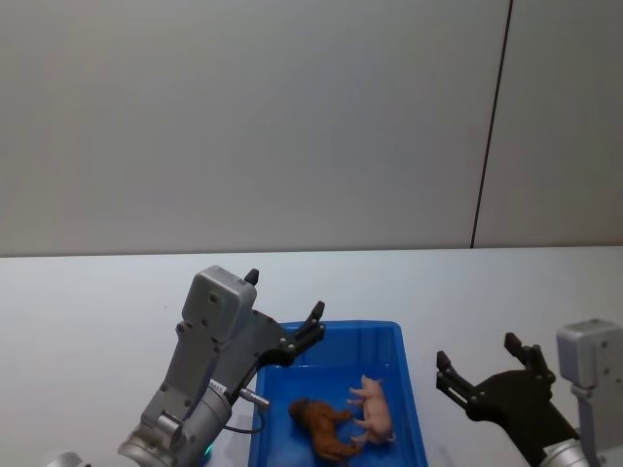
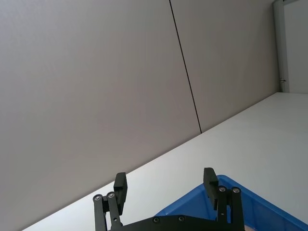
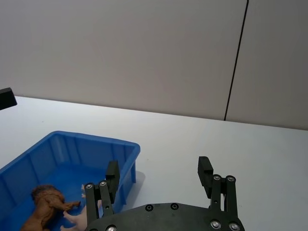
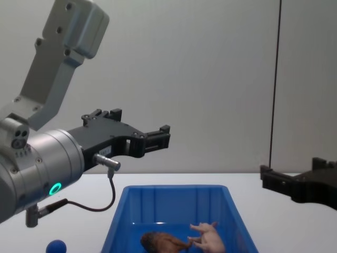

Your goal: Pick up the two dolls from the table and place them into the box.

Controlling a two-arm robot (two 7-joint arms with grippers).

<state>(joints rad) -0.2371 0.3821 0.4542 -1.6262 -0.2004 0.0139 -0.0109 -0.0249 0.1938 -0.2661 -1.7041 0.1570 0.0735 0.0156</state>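
The two dolls lie side by side on the floor of the blue box [image 1: 361, 328]: the reddish-brown doll [image 1: 324, 429] on the left and the pale pink pig-like doll [image 1: 376, 412] to its right, their limbs touching. My left gripper [image 1: 284, 295] hovers open and empty above the box's far left corner. My right gripper [image 1: 477, 352] is held open and empty to the right of the box, over the table [image 1: 97, 311]. The chest view shows the brown doll [image 4: 158, 242] and pink doll [image 4: 210, 240] inside the box [image 4: 174, 190].
A small blue ball [image 4: 55, 246] rests on the table left of the box. A grey wall with a dark vertical seam [image 1: 492, 126] stands behind the table. Bare white tabletop stretches beyond the box and to both sides.
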